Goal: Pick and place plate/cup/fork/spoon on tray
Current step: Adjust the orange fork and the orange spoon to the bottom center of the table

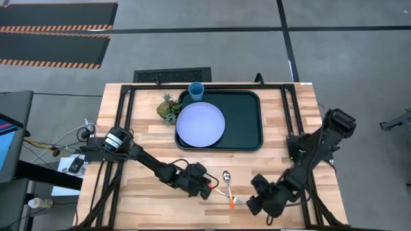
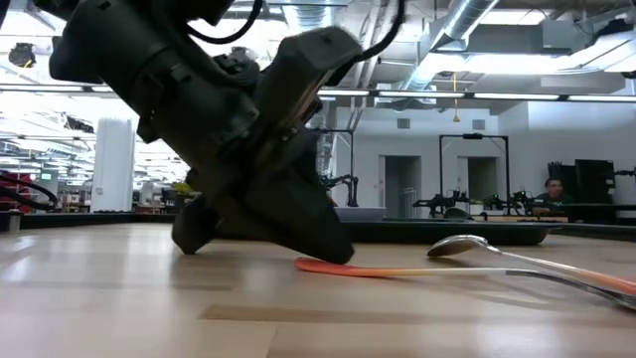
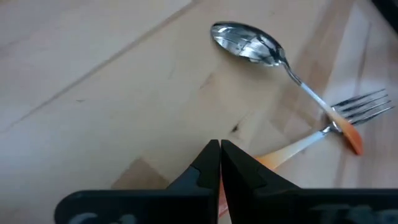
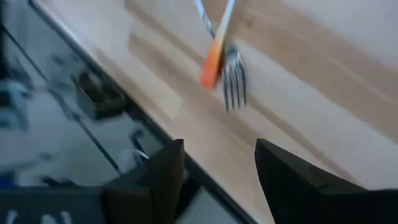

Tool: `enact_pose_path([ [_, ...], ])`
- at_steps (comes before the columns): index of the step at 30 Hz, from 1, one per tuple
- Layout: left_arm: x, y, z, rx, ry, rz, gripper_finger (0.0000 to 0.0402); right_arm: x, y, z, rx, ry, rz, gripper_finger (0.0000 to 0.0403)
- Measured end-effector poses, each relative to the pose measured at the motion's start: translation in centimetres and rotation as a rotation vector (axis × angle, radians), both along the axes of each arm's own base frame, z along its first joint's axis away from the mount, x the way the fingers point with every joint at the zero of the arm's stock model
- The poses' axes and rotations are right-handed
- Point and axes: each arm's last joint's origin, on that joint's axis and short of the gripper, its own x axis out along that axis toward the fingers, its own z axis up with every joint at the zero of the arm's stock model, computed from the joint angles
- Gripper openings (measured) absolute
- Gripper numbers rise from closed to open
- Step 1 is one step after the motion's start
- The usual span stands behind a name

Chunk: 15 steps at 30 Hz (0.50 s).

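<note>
The fork and the spoon lie crossed on the wood near the table's front edge; they also show in the high view, the fork and the spoon. My left gripper is shut at the fork's orange handle. My right gripper is open and empty just right of the fork's tines, over the wood short of the table's front edge. The plate lies on the left part of the tray. The cup stands at the tray's far left corner. My left gripper has the free end of the fork's orange handle between its shut fingertips; orange shows in the slit between them. The fingers slant down from the table's left. The handle lies flat on the table, its tines end under the spoon's stem.
A small green pineapple-like ornament sits left of the tray. The table's front edge runs close below my right gripper. Bare wood lies between the cutlery and the tray.
</note>
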Motion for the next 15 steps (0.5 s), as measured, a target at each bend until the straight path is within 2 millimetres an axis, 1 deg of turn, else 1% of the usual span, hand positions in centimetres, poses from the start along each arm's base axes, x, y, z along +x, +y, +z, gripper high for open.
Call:
enact_pose_path([
  [3, 0.2, -0.2, 0.1, -0.008, -0.001, -0.013, 0.0000, -0.1, 0.0, -1.2, 0.008, -0.025, -0.072, 0.0227],
  [6, 0.2, -0.3, 0.2, -0.019, -0.006, -0.020, 0.0000, -0.2, 0.2, -2.2, -0.008, 0.003, -0.094, 0.0228],
  [11, 0.2, -0.6, 0.3, -0.040, -0.018, -0.030, 0.0000, -0.3, 1.5, -4.4, 0.025, 0.056, -0.126, 0.0228],
  [15, 0.2, -0.7, 0.3, -0.044, -0.018, -0.036, 0.0000, 0.0, 2.7, -6.1, 0.052, 0.046, -0.148, 0.0228],
])
